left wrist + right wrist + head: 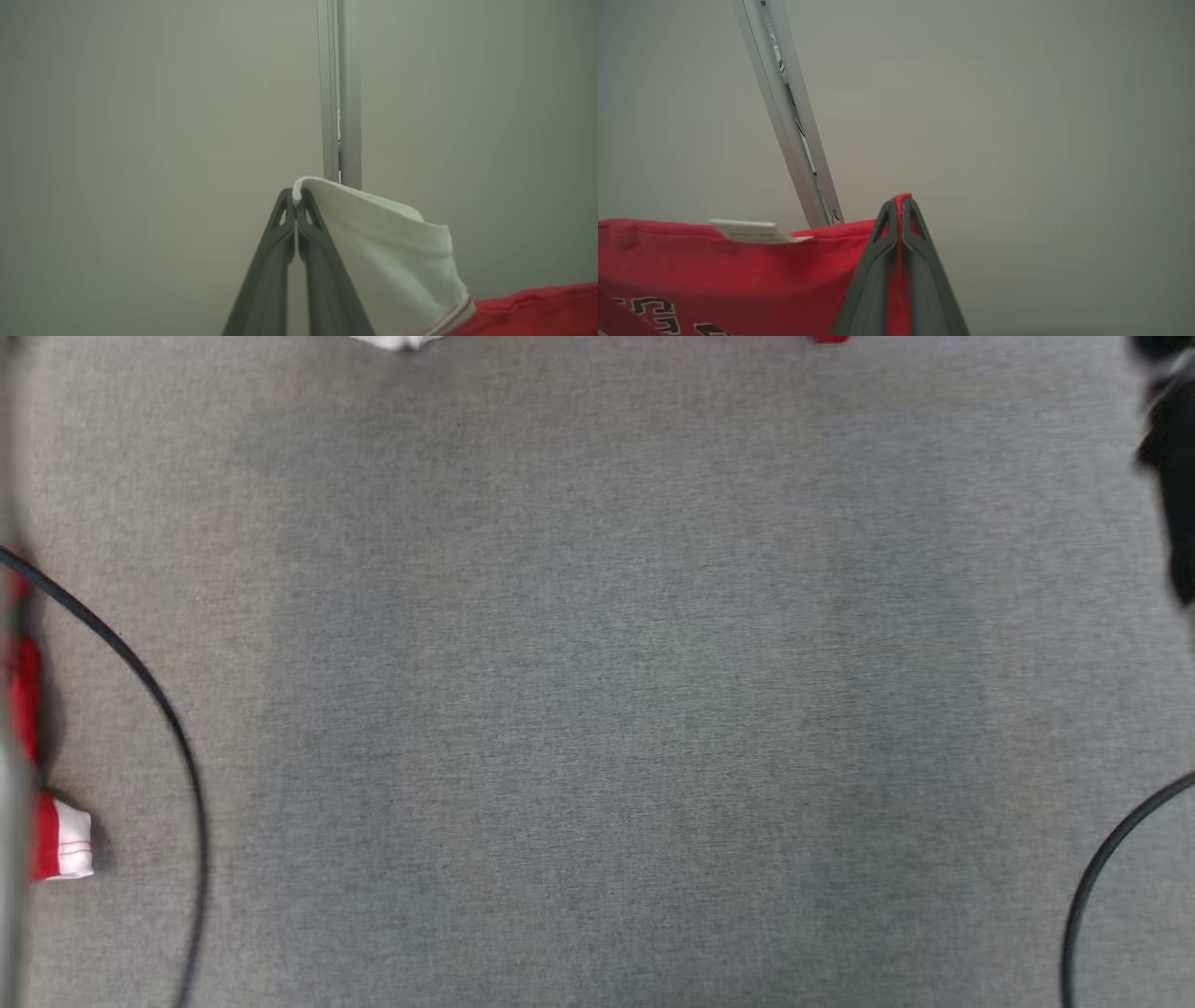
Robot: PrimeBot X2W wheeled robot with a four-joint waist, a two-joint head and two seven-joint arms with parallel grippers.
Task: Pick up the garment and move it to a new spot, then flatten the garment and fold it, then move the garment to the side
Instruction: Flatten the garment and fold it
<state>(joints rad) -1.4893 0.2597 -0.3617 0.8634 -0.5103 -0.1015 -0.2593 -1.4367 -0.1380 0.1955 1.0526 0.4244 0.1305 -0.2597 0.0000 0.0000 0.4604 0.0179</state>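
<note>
At the bottom centre of the left wrist view, the left tool (295, 197) is seen closed, its two dark fingers pinched on the folded white edge of the garment (397, 261). From that grip the white cloth is draped toward the lower right of the frame, where a thin striped trim is met by red fabric at the lower right corner. Behind the tool, a metal post (340, 93) is shown running from the top edge to the frame's middle against a pale wall (140, 140).

At the bottom centre of the right wrist view, the right tool (901, 204) is likewise closed, and a red edge of the garment is clamped between its tips, with a small red fold poking out above them. To the left of the tool the red cloth is stretched across the lower left of the frame; a white label (754, 231) is seen at its upper edge and dark lettering (649, 315) near the lower left corner.

Across the head view a grey cloth-covered bench (597, 709) is spread. At the lower left edge a white cuff (70, 845) with red beside it is visible. One black cable (168, 719) is curved down the left side and another (1092, 877) at the lower right. A dark blurred shape (1172, 476) is seen at the upper right; what it is cannot be told.
</note>
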